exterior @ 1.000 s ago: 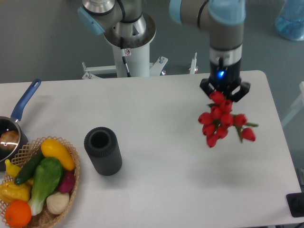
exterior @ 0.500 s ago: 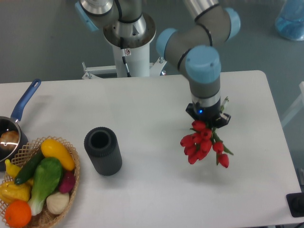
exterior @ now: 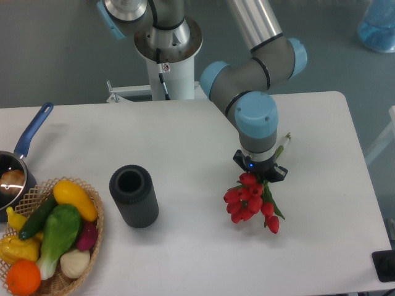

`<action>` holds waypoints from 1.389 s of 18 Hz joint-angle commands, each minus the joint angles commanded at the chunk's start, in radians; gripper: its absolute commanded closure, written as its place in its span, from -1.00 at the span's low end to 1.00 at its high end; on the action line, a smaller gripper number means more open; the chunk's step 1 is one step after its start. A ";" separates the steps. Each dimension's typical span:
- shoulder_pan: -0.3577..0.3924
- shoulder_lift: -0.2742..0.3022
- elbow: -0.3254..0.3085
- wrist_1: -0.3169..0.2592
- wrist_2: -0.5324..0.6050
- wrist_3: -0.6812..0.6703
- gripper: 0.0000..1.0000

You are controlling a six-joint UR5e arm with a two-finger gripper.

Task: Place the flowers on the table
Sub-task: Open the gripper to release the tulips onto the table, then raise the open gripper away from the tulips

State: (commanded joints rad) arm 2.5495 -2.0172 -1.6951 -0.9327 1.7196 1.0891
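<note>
- At far left, small pan [exterior: 11,176] with blue handle, half off the frame edge, something pale inside.
- Just below it, wicker basket [exterior: 92,200] at the table's [exterior: 185,135] front-left corner, heaped with vegetables [exterior: 55,231]: yellow, green, orange, whitish, purple.
- Right of the basket, upright dark cylinder [exterior: 134,196], open at top, standing alone.
- No legible writing anywhere; only a small red-marked sticker on the white arm pedestal [exterior: 168,68], too small to read.
- Right of centre, gripper [exterior: 259,169] pointing down, blue light lit, pinching the flowers [exterior: 250,201] at the stems.
- Red buds fanned below the gripper, low over the white tabletop; contact with it impossible to tell.
</note>
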 joint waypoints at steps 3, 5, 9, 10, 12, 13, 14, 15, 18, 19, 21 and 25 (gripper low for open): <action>-0.002 -0.014 0.005 0.002 -0.012 -0.002 0.53; -0.002 -0.017 0.006 0.008 -0.014 -0.002 0.39; 0.003 -0.020 0.017 0.047 -0.011 0.008 -1.00; 0.003 -0.018 0.028 0.055 -0.011 0.000 -1.00; 0.038 0.074 0.032 0.057 -0.014 -0.002 -1.00; 0.043 0.106 0.034 0.058 -0.015 -0.012 -1.00; 0.049 0.112 0.040 0.064 -0.021 -0.040 -1.00; 0.057 0.117 0.046 0.086 -0.037 -0.084 -1.00; 0.078 0.129 0.058 0.146 -0.066 -0.195 -1.00; 0.081 0.135 0.081 0.146 -0.067 -0.195 -1.00; 0.087 0.146 0.106 0.143 -0.081 -0.195 -1.00; 0.098 0.163 0.097 0.141 -0.101 -0.190 -1.00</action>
State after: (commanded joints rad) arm 2.6476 -1.8546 -1.5984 -0.7915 1.6184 0.8989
